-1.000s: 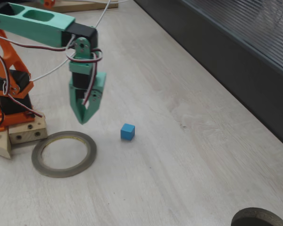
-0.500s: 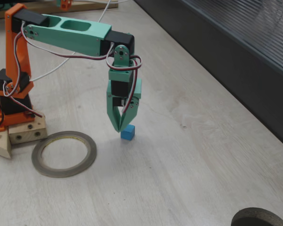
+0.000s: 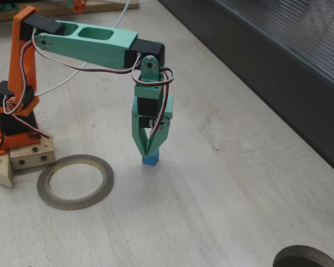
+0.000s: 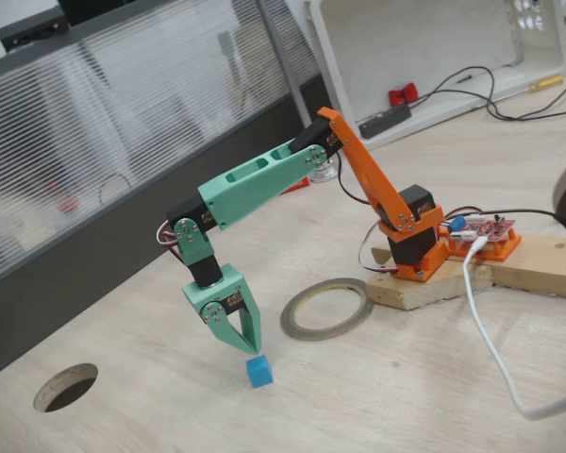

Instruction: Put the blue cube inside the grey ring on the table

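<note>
The small blue cube [image 3: 150, 161] [image 4: 258, 370] rests on the pale wood-grain table [image 3: 222, 183] [image 4: 406, 396]. My green gripper [image 3: 150, 150] [image 4: 244, 346] points straight down with its fingers meeting at the tips, shut on nothing. In a fixed view the tips sit right over the cube's top; in the other they hang just above it, almost touching. The flat grey ring [image 3: 72, 204] [image 4: 326, 334] lies on the table between the cube and the arm's base, with nothing inside it.
The orange arm base sits on a wooden block [image 3: 22, 158] [image 4: 434, 278] beside the ring. A dark wall panel [image 3: 267, 72] borders the table. A dark round ring or hole [image 3: 306, 257] [image 4: 66, 385] lies farther out. A white cable [image 4: 491, 349] trails over the table.
The arm has stretched out from near the ring toward the cube. The gripper has moved level until its tips are at the cube. Cube and ring have not moved.
</note>
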